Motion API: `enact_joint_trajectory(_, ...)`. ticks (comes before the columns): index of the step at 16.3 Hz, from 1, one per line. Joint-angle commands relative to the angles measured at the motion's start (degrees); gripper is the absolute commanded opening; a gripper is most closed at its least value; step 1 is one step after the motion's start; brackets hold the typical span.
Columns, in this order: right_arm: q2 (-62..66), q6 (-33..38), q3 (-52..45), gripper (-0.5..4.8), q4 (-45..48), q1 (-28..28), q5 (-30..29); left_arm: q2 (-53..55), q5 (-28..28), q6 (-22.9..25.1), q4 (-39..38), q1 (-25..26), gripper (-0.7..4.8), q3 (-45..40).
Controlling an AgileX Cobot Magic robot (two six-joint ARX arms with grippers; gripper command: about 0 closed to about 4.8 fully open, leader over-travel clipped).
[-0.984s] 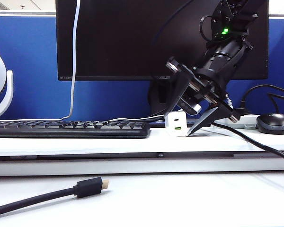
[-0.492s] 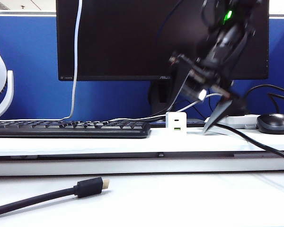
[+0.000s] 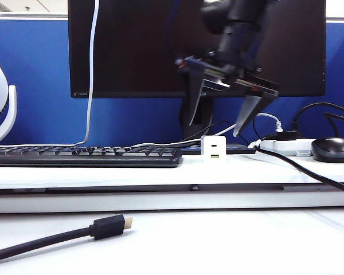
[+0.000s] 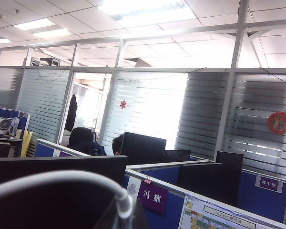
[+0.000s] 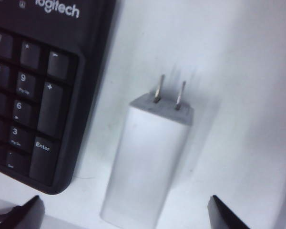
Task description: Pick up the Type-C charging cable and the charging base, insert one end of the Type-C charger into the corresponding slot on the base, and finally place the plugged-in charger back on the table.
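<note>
From the outside camera: right claw (image 3: pixel 215 129) up in the air in front of the dark screen (image 3: pixel 132 46), a bit blurry. Two pointy fingers spread wide apart, holding nothing. Right under it, a little white charger block (image 3: pixel 213 149), not touching the claw. Standing on the raised shelf step of the white table (image 3: pixel 246 240), small holes facing front, one of them green. Just beside the right end of the black keyboard (image 3: pixel 83 156). To the right of the block, a white power strip (image 3: pixel 281 146) and a dark mouse (image 3: pixel 332 149). A thin white cord (image 3: pixel 92 57) hanging down in front of the screen, then running along behind the keyboard. Down on the low part of the table, a thick black cable (image 3: pixel 46 240) with a gold tip, well apart from the block. Part of a white fan (image 3: pixel 0 109) at the far left. No left claw here.

From the left wrist camera: looking up at an office ceiling (image 4: pixel 133 28) with lights. A bent white cord (image 4: pixel 62 177) close by; cannot tell if the same cord. Left claw blurry at the bottom edge, closed on the end of the cord.

From the right wrist camera: looking down on the charger block (image 5: pixel 148 162), two metal prongs (image 5: pixel 169 93) on its end. Keyboard (image 5: pixel 33 95) close beside it. Right claw (image 5: pixel 128 212) with one dark fingertip (image 5: pixel 26 210) on each side of the block, far apart, not touching.
</note>
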Motion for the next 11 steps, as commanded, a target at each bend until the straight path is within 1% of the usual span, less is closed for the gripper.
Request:
enact_joint_trajectory(1,-0.24,3.82,0.22,3.93,0.90,1.46,4.83,-0.28,0.17,0.04,0.37,-0.02,-0.05,0.15)
enact_joint_trajectory(4,-0.17,4.42,0.20,3.93,1.38,1.46,5.51,-0.28,0.17,-0.07,0.39,-0.04,-0.05,0.15)
enact_joint_trajectory(6,0.72,4.68,0.20,3.94,1.57,1.46,5.70,-0.28,0.17,-1.14,0.42,-0.04,-0.05,0.15)
enact_joint_trajectory(11,3.39,4.61,0.20,3.94,0.44,1.49,6.56,-0.28,0.20,-1.27,0.37,-0.04,-0.05,0.15)
